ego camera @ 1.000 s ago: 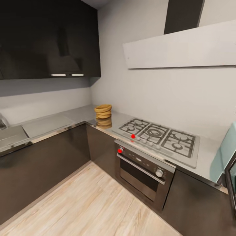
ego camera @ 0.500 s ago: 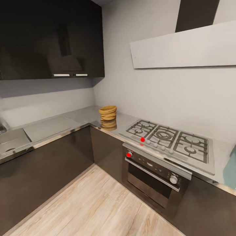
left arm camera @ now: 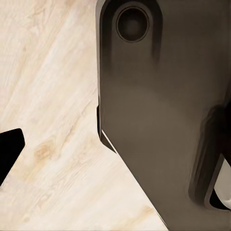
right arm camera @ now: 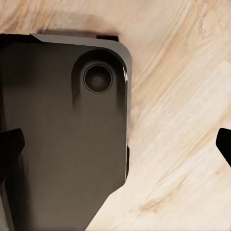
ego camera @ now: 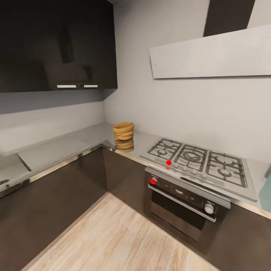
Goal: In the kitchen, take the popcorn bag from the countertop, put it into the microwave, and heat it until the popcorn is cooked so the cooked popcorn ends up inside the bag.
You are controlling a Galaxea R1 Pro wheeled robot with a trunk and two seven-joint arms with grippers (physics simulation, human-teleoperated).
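So the robot is standing out on the wood floor (ego camera: 113,233) looking into the corner of the kitchen, and the popcorn bag (ego camera: 123,131) sits right at the corner of the worktop (ego camera: 52,150), just left of the gas hob (ego camera: 199,160) and a bit back from the steel edge. It's upright, rolled rim on top, nothing touching it. Over at the far right edge there's a sliver of pale blue-green, probably the microwave (ego camera: 266,192), but too little shows to be sure.

The step in hand looks like the approach, no reach started yet. My take: roll up square to that corner so the bag ends up in front of the trunk, and stop short of the dark cabinets so neither arm has to stretch. The bag is soft and slumped, so I'd come down over the rim and pinch one side of it rather than squeeze the whole thing.

Both arms seem to hang low beside the base, wrist cameras pointing down at the floor and the robot's dark base (left arm camera: 163,120). For the right hand (right arm camera: 120,144) I see dark tips at opposite edges, so the fingers are spread wide. For the left hand I only get one dark tip at the edge, so I honestly can't tell how its fingers stand
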